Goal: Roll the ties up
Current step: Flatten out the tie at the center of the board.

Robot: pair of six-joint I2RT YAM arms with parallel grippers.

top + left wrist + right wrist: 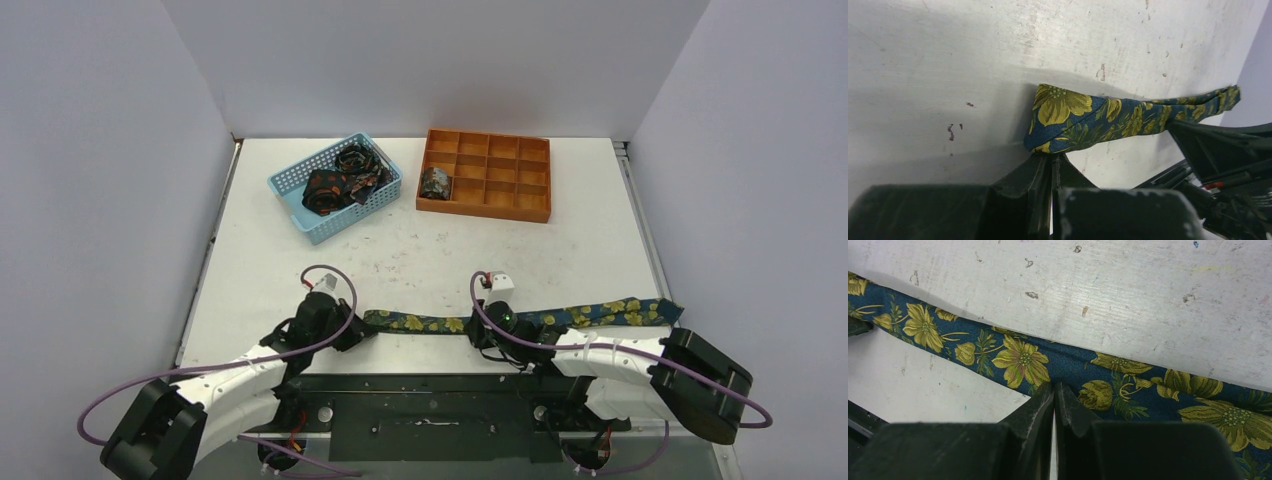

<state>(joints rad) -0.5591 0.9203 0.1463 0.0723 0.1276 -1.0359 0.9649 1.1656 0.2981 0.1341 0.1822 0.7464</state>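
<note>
Nearest, along the bottom of the top view, one flowered tie (590, 314) lies long and flat on the table (420, 255). It runs from just left of the middle out to the lower right. The left gripper (1050, 156) has its jaws pressed together on the tie's end, which looks folded over. The right gripper (1054, 389) is pressed together too, nipping the near edge of the tie about a third of the way along from its left end. This tie has no roll in it yet (only that small fold), so its rolling looks to be just starting.

Farther back, in the upper middle, the blue basket (290, 195) holds loose ties (335, 185) in a heap, not rolled. To its right, the orange tray (500, 210) has one rolled tie (436, 182) in its lower left box. I judge one tie done and most of the work left.
</note>
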